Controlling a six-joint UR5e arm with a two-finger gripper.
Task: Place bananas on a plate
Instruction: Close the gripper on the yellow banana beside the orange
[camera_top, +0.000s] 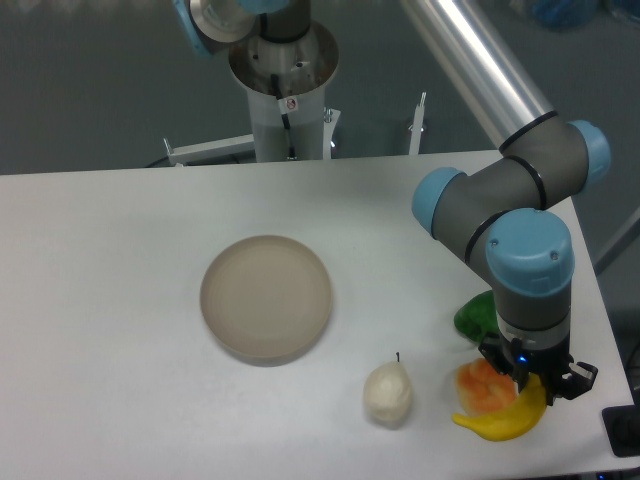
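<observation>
Camera view: hand (528, 384) holds the banana (500, 423) in the air at the front right corner of the tabletop (110, 300), fingers straddling its upper end. Can't tell how far the fingers are apart (wrist blocks the contact).

Step in hand, as I read it: carrying the banana to the plate. To do it well: keep the banana firmly pinched all the way. Keep it up high, since the orange lumpy fruit (480, 387) is below the banana and a low sideways drag would shove it. The white pear (387, 394) and green item (477, 316) sit near the route; clear them high, then go left to the plate (266, 297).

Banana: single, smooth, yellow, curved, held in the air, tip pointing left. Plate is well apart from it, mid-tabletop, nothing on it.
</observation>
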